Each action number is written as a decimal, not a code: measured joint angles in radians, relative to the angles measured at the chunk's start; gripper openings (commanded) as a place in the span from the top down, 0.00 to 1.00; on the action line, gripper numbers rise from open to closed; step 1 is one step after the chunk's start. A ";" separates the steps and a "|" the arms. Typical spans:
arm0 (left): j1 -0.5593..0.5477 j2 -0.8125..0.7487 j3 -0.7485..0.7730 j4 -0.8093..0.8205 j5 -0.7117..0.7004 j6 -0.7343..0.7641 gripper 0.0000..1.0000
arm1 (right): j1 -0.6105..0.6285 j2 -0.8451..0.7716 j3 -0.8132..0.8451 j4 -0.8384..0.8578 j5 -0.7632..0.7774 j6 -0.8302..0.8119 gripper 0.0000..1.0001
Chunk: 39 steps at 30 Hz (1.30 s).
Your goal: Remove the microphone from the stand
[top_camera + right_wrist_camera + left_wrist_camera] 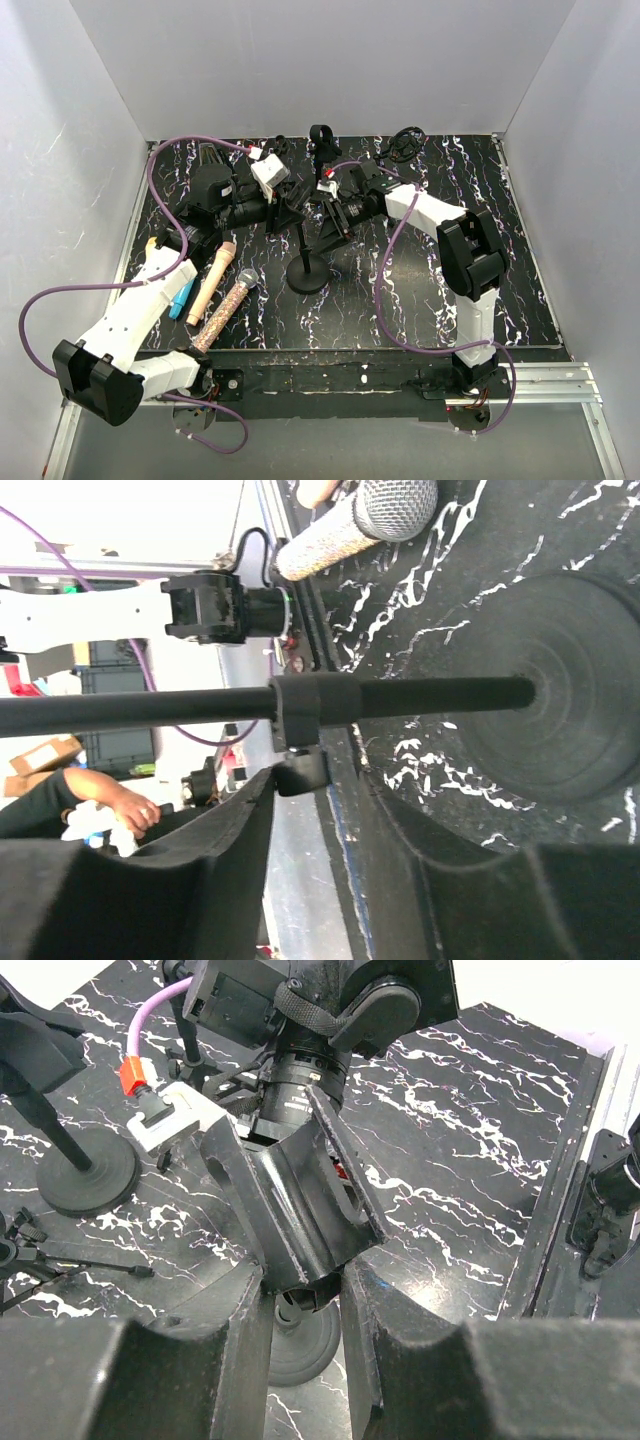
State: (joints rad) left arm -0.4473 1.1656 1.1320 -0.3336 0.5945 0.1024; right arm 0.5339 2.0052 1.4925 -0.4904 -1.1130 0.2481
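The clip point(300, 1210) on the stand point(308, 275) is seen empty and is pinched by the left gripper point(302, 1285). The right gripper point(315, 790) is held with jaws apart at the pole. A glittered microphone point(225, 308) is found lying lower left of the stand, so removal is judged done.

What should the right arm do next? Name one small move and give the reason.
Probably close the right gripper on the small knob of the stand pole's collar, to brace the stand. Its jaws stand apart, the pole crossing just off their tips, while the left gripper clamps the mic clip.
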 measured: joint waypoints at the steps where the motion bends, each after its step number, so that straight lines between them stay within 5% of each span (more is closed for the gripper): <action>1: 0.000 0.000 0.000 0.000 0.001 0.002 1.00 | 0.001 0.001 0.003 0.006 -0.006 0.010 0.64; 7: 0.000 -0.001 0.000 -0.003 0.001 0.009 1.00 | 0.003 0.001 0.011 0.050 -0.022 0.040 0.78; 11: 0.000 -0.001 0.000 -0.003 0.002 0.009 1.00 | 0.009 -0.002 0.013 0.033 -0.025 -0.028 0.99; 20: -0.001 -0.010 -0.013 0.005 -0.018 -0.010 1.00 | 0.094 -0.216 -0.097 0.073 0.303 -0.375 0.99; 27: -0.006 -0.010 -0.023 0.017 -0.065 -0.048 1.00 | 0.223 -0.549 -0.652 0.763 0.613 -0.860 0.99; 32: 0.002 -0.009 -0.024 0.022 -0.115 -0.050 1.00 | 0.297 -0.416 -0.897 1.412 0.730 -1.414 0.99; 35: 0.010 -0.008 -0.025 0.024 -0.119 -0.057 1.00 | 0.303 -0.372 -0.946 1.545 0.740 -1.638 0.97; 39: -0.001 -0.008 -0.026 0.026 -0.114 -0.058 1.00 | 0.309 -0.389 -1.007 1.589 0.752 -1.774 0.57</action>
State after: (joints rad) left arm -0.4480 1.1576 1.1061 -0.3080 0.4801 0.0444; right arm 0.8429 1.6161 0.4858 1.0988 -0.3614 -1.5257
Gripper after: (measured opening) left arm 0.261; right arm 0.229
